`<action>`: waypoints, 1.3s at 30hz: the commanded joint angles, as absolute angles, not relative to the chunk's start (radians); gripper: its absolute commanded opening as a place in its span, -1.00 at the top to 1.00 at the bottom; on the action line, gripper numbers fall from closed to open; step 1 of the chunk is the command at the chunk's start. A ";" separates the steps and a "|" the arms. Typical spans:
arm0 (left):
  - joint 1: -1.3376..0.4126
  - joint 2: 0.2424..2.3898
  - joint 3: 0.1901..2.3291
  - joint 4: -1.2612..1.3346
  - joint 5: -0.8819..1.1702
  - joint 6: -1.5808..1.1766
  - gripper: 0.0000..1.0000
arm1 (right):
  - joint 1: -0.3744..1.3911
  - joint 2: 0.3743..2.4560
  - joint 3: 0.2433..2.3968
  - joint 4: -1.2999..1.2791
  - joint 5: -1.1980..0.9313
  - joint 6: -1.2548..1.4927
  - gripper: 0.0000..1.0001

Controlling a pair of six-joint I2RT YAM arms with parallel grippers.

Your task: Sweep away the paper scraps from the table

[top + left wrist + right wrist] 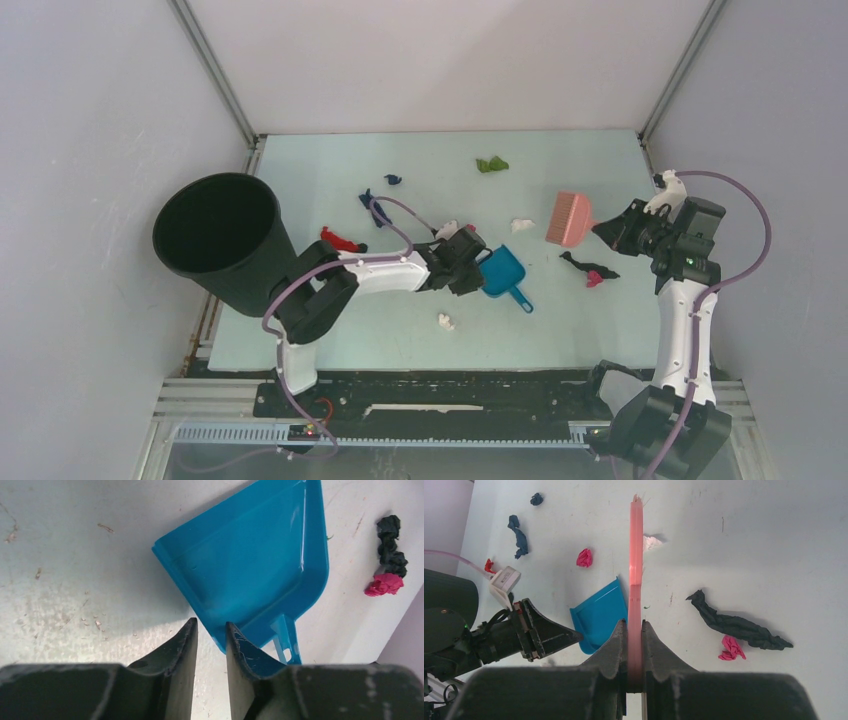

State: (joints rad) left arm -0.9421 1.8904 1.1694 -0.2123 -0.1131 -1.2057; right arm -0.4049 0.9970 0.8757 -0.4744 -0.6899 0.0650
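Observation:
Paper scraps lie scattered on the pale green table (560, 330): green (491, 164), dark blue (393, 180), red (338, 240), white (522, 224), white (446, 321), black (585, 265) with magenta (594, 281) beside it. My left gripper (478, 268) sits low at the back corner of the blue dustpan (502, 270). In the left wrist view its jaws (211, 627) stand slightly apart with the dustpan's corner between them. My right gripper (636, 625) is shut on the pink brush (636, 545), held edge-on above the table (570, 218).
A tall black bin (225, 240) stands at the left edge. Grey walls close the back and sides. A black rail (430, 385) runs along the near edge. The right wrist view shows the black scrap (734, 625), magenta bits (731, 648) and a white bit (653, 542).

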 commanded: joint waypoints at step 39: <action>-0.911 2.159 1.881 -0.945 -0.045 -0.178 1.00 | -0.415 1.011 0.876 -0.445 -0.689 0.026 1.00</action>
